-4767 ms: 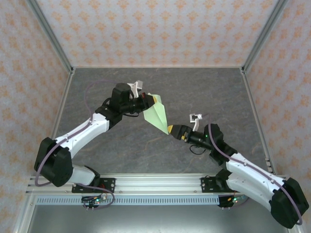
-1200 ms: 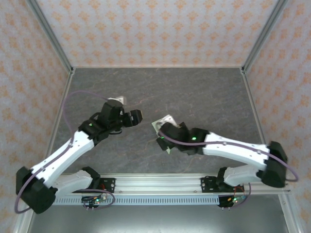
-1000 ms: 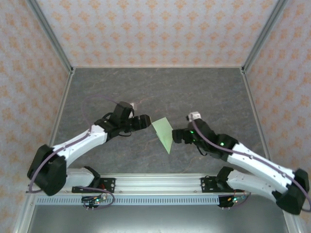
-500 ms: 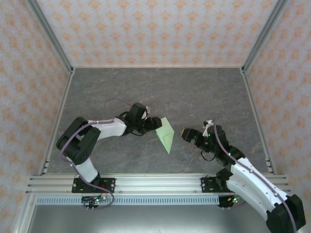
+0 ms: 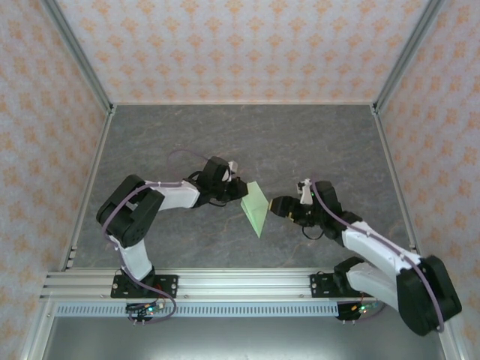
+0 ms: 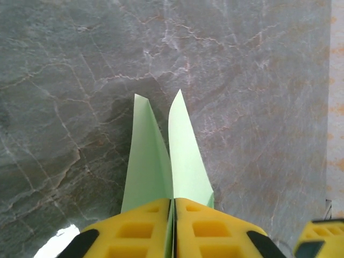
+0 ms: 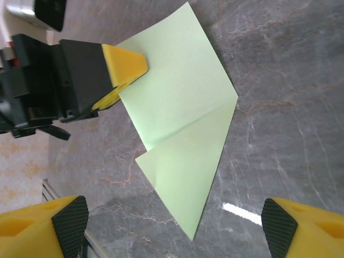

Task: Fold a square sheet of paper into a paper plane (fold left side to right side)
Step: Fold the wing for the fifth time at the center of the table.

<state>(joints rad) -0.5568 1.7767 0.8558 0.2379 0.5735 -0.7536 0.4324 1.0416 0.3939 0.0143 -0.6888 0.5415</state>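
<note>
The pale-green folded sheet of paper [image 5: 256,208] is a pointed, creased shape over the grey table, its tip toward the near edge. My left gripper [image 5: 242,191] is shut on its upper left edge; in the left wrist view two green flaps [image 6: 169,156] stick out past the closed yellow fingers [image 6: 209,226]. The right wrist view has the paper [image 7: 183,129] with a diagonal crease and the left gripper's yellow fingertip [image 7: 124,64] on its edge. My right gripper [image 5: 276,205] stands open just right of the paper, apart from it, its fingers [image 7: 59,223] wide at the frame's corners.
The grey marble-patterned table [image 5: 300,142] is enclosed by patterned walls with metal posts [image 5: 79,56]. An aluminium rail [image 5: 240,289] with both arm bases runs along the near edge.
My left gripper has shut on the paper's upper edge. The right gripper has let go earlier, drawn back, and now sits closer to the paper's right side, still open.
</note>
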